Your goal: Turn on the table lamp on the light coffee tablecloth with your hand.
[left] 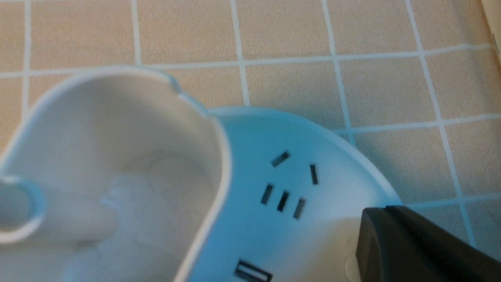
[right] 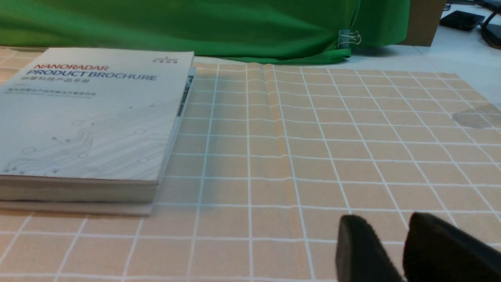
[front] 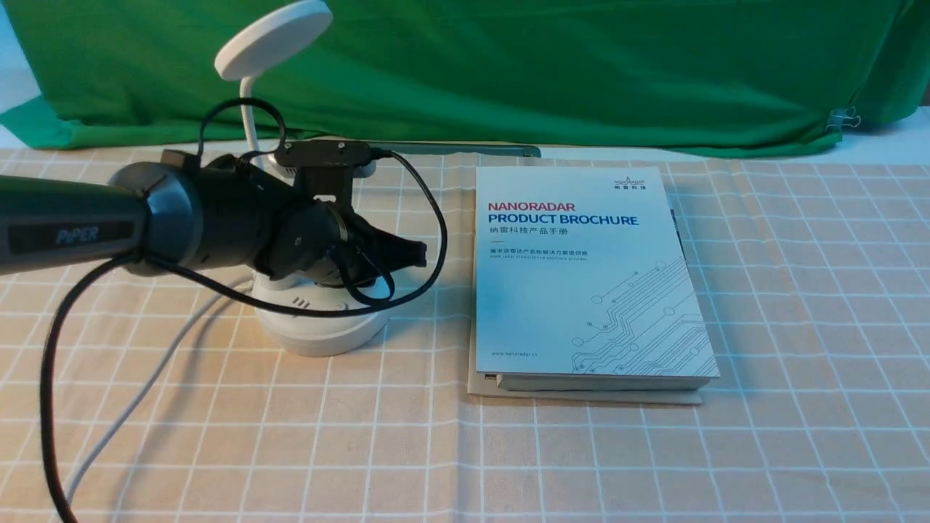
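Gridded tan cloth (front: 581, 457) covers the surface before a green backdrop (front: 508, 73). Brochures (front: 588, 276) lie stacked to the right of the white lamp (front: 320, 334), which stands at left. Over the lamp's base, the left gripper (left: 385, 211) is closed; the right gripper (right: 377, 231) is slightly open, above the cloth.

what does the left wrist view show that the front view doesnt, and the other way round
Only the left wrist view: the open inside of the lamp's pen-cup.
Only the front view: the lamp's disc head, the green backdrop and the brochure's printed cover.
Both: the slotted lamp base, the gridded tablecloth and part of the left gripper.
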Robot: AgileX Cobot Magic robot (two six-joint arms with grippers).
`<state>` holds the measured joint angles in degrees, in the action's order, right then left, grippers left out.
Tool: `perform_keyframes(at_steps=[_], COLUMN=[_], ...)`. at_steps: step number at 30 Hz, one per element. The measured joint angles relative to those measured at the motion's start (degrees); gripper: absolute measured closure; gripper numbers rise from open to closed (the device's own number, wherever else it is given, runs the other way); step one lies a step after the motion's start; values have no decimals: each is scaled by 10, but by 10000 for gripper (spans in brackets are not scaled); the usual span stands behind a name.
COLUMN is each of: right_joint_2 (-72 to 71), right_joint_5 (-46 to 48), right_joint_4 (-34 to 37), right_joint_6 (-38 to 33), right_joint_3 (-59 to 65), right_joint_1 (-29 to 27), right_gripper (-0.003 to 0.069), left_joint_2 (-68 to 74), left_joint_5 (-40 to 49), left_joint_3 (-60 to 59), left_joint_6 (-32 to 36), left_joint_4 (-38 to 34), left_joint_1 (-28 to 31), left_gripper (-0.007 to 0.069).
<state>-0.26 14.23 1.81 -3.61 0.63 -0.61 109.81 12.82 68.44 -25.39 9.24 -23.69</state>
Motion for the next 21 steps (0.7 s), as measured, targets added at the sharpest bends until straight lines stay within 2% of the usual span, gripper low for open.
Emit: perform_keyframes(at_steps=[4, 8, 14, 19, 21], right_joint_2=[0, 0, 0, 0, 0], right_joint_5=[0, 0, 0, 0, 0], right_joint_4=[0, 0, 0, 0, 0], right_joint_6=[0, 0, 0, 0, 0], right_joint_3=[0, 0, 0, 0, 0], right_joint_1=[0, 0, 0, 0, 0], right_gripper=[418, 418, 418, 418, 418], left_joint_2=[-50, -113, -239, -398, -429], left_joint_5=[16, 32, 12, -68, -81], left_joint_3=[-6, -16, -149, -255, -264], left_joint_6=[7, 54, 87, 89, 90], left_joint_4=[-28, -71, -122, -127, -125], left_joint_1=[-7, -37, -141, -250, -263], left_gripper=[622, 622, 622, 622, 622])
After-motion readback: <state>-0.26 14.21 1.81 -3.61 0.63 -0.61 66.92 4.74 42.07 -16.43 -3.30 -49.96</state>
